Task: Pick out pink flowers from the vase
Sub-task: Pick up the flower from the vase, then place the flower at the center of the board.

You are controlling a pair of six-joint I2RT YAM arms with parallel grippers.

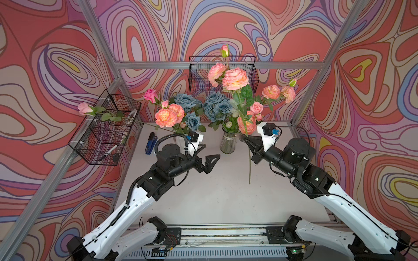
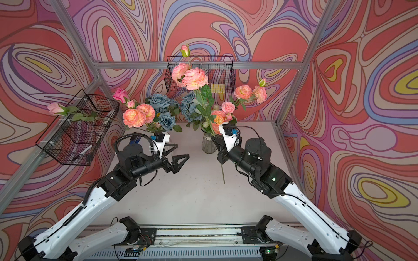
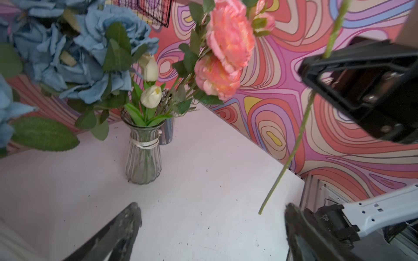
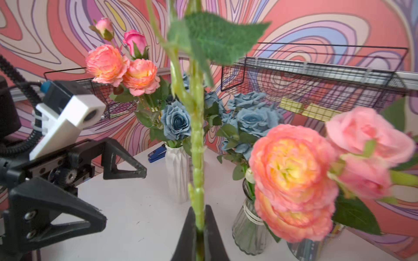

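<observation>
Right tool [image 4: 200, 211] clamped on the stiff mid-stem of a pink flower [image 4: 196, 135], judged light but top-heavy; left tool [image 1: 211, 151] stands apart, empty.

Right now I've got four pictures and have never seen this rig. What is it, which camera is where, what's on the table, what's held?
Two robot arms, left arm and right arm, sit at the near edge of a white table, each ending in two-fingered jaws. Two pictures come from one overhead stereo camera; the other two from a camera on each wrist. On the table stand a glass vase and a white vase, holding dusty-blue roses and pink flowers; a blue stapler lies nearby. A pink rose lies across the wire basket on the left arm's side. The left jaws stand wide open and empty. The right jaws are shut on a long green stem whose lower end hangs free of any vase; it seems to carry the tall peach-pink heads.
</observation>
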